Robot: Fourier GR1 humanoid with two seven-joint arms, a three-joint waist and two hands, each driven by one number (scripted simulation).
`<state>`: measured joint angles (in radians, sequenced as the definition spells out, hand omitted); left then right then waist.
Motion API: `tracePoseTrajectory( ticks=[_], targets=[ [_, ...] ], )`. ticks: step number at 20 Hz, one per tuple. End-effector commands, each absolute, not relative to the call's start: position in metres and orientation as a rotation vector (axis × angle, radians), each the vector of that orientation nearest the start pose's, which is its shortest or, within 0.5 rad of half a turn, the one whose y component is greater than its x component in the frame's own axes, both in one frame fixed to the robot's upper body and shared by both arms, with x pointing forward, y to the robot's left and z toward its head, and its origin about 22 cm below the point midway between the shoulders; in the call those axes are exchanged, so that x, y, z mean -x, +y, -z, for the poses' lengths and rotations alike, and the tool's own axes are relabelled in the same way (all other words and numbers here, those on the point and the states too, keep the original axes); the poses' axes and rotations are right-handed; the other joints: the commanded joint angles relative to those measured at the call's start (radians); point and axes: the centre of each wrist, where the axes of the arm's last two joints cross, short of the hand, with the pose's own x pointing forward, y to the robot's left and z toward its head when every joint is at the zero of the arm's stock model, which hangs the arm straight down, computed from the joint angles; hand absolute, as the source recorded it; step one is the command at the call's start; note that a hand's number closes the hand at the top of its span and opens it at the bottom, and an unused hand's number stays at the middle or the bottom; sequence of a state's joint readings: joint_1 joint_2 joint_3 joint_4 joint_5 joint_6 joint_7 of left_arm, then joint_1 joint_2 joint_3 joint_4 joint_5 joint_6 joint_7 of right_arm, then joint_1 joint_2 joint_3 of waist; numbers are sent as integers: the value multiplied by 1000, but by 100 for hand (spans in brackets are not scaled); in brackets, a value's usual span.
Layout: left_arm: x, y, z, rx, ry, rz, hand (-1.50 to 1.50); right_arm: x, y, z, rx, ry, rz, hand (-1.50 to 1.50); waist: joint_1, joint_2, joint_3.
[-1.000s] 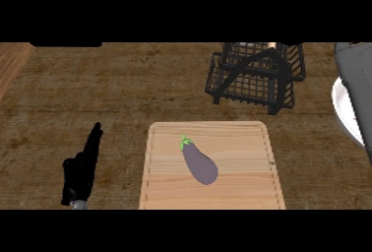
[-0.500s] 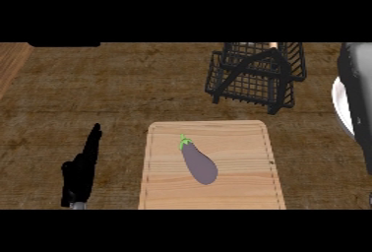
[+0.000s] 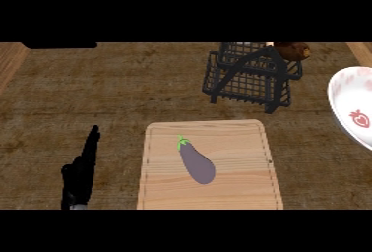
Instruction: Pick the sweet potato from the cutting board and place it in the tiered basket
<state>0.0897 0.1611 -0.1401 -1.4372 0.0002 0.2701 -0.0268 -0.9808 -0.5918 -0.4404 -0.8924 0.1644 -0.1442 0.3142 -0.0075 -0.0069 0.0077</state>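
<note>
Brown, lumpy sweet potato (image 3: 293,49): at the top right corner of the black wire tiered basket (image 3: 251,78), touching or overlapping its upper rim. Cannot tell whether inside the top tier or just behind it. More exposed now than half a second ago.

No longer any grey form at the right edge; in its place, uncovered, a white plate with a red strawberry mark (image 3: 352,98). Right hand out of view.

Pale wooden cutting board (image 3: 240,187): carries only a purple eggplant with a green stem (image 3: 197,165), unmoved.

Black left hand (image 3: 78,174): resting lower left on the brown wood-grain counter (image 3: 109,88), fingers straight, holding nothing.

Judgement: placing probably done or nearly so.
</note>
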Motion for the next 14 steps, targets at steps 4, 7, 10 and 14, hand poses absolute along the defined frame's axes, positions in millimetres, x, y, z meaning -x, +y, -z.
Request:
tracePoseTrajectory(
  ticks=[4, 7, 10, 14],
  targets=[
    [-195, 262, 53, -273, -1284, -5, 0, -328, -500, -269, 660, -1585, 342, -150, -11, 3, -6],
    [-200, 247, 55, -266, -1298, -11, 0, -283, -550, -287, 666, -1612, 342, -150, -13, 7, -6],
    [-210, 253, 48, -240, -1299, -8, 0, -249, -579, -280, 653, -1604, 279, -150, -17, 5, -6],
    [-209, 244, 62, -260, -1291, 17, 0, -218, -613, -255, 602, -1601, 278, -150, 4, 14, -5]
  ],
)
